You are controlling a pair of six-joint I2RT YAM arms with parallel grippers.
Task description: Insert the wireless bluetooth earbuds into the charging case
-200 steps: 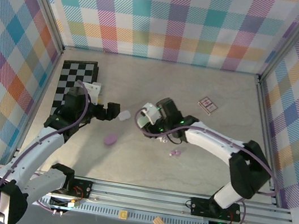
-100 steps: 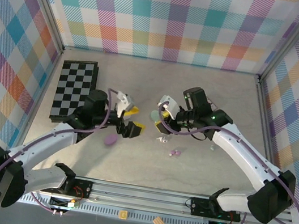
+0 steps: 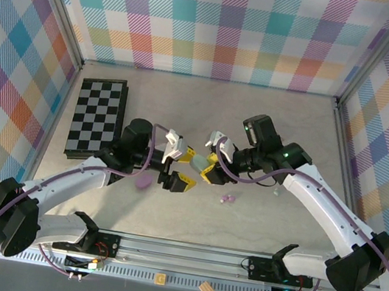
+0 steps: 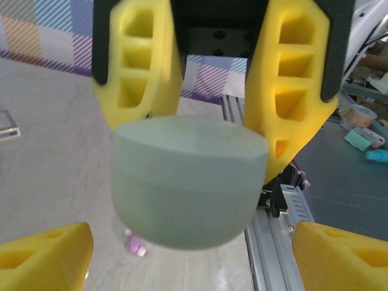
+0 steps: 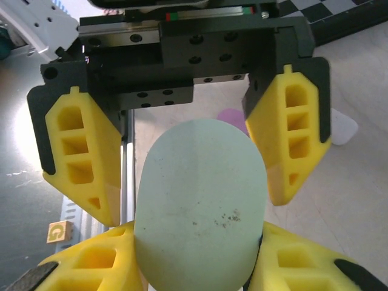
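A mint-green pebble-shaped charging case (image 3: pixel 197 162) hangs above the table centre. My right gripper (image 3: pixel 206 167) is shut on it, and in the right wrist view its own yellow fingers (image 5: pixel 85 260) clamp the case (image 5: pixel 200 200) from both sides at the bottom. My left gripper (image 3: pixel 188 168) faces it, open, with its jaws straddling the case's free end without clearly touching. From the left wrist the case (image 4: pixel 189 182) sits ahead of my own fingertips (image 4: pixel 48 257). A lilac earbud (image 3: pixel 228 197) lies on the table below, also seen as the earbud (image 4: pixel 134 244).
A lilac pebble-shaped case (image 3: pixel 144 180) lies on the table under the left arm. A checkerboard mat (image 3: pixel 98 118) lies at the far left. Plaid walls close three sides. The metal rail (image 3: pixel 184 254) runs along the near edge, with a small lettered block (image 5: pixel 57 231) beyond it.
The left arm has swung in to the centre. The right gripper has brought the green case to the left gripper, whose jaws now straddle it and have narrowed.
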